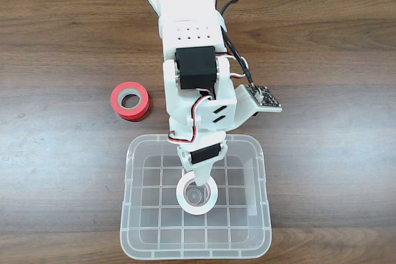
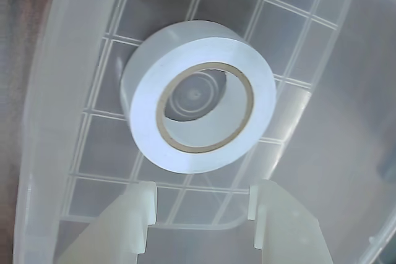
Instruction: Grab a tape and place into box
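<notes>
Fixed view and wrist view. The arm is reaching over the near wall of the box (image 1: 260, 171), and the gripper (image 2: 201, 214) is hanging inside it with its jaws standing apart, holding nothing. The tape (image 2: 198, 112) is lying flat on the grid-ribbed bottom of the box, directly ahead of the jaw opening; in the wrist view its rim is sitting just beyond the two fingertips (image 2: 143, 199), centred on the gap between them, with a sliver of bin floor showing between roll and tips. In the fixed view the tape (image 1: 197, 197) is resting just under the gripper tip (image 1: 201, 174). A red roll (image 1: 130, 100) is lying on the wooden table (image 1: 322, 41), well apart from the jaws.
</notes>
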